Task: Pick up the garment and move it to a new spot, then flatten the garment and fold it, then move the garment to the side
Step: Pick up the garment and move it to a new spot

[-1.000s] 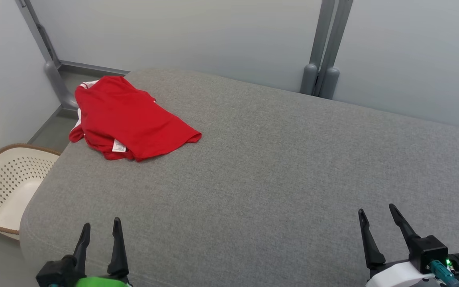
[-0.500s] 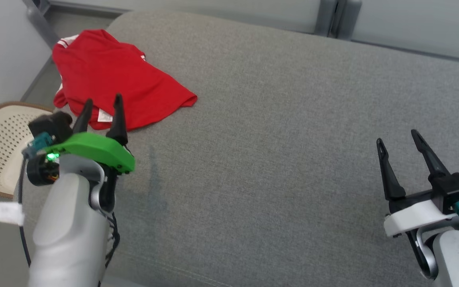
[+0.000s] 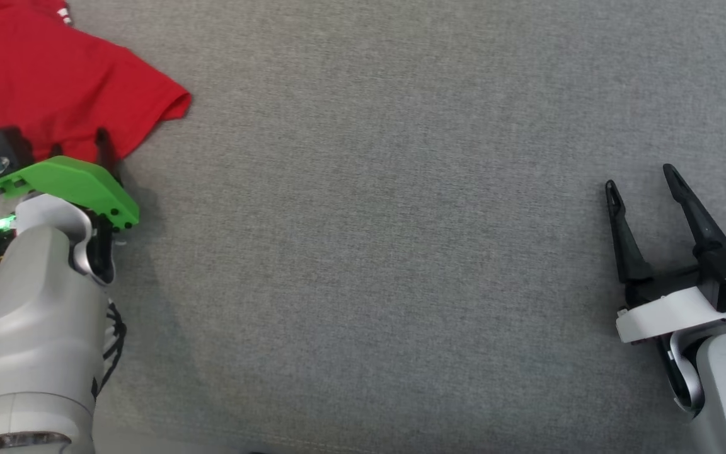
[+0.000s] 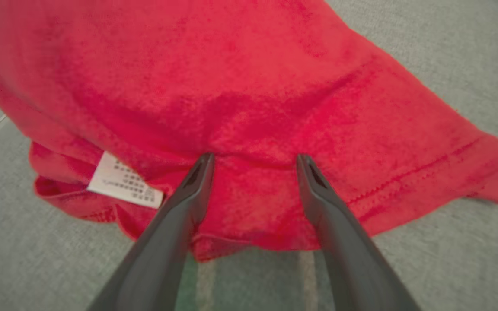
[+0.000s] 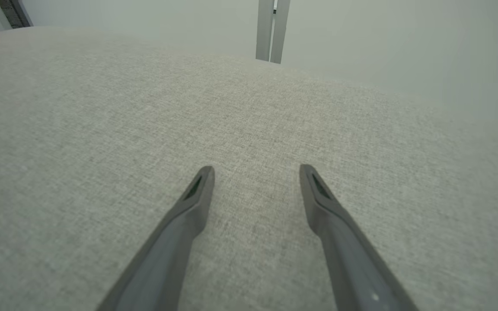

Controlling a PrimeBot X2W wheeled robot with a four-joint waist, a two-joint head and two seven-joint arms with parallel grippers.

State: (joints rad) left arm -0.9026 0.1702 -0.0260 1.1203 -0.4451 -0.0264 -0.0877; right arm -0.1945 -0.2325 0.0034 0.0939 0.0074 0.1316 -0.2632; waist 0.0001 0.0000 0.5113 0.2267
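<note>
Now the left gripper, jaws wide, hangs over the garment at its edge

Our left arm comes up from the lower left corner of the head view: pale forearm, green wrist cover on top, and a little green light lit beside it. Our left gripper has its two dark fingers spread wide apart. Over on the lower right, our right gripper points up the view with its fingers splayed just as wide, gripping nothing, white bracket at the wrist.
</note>
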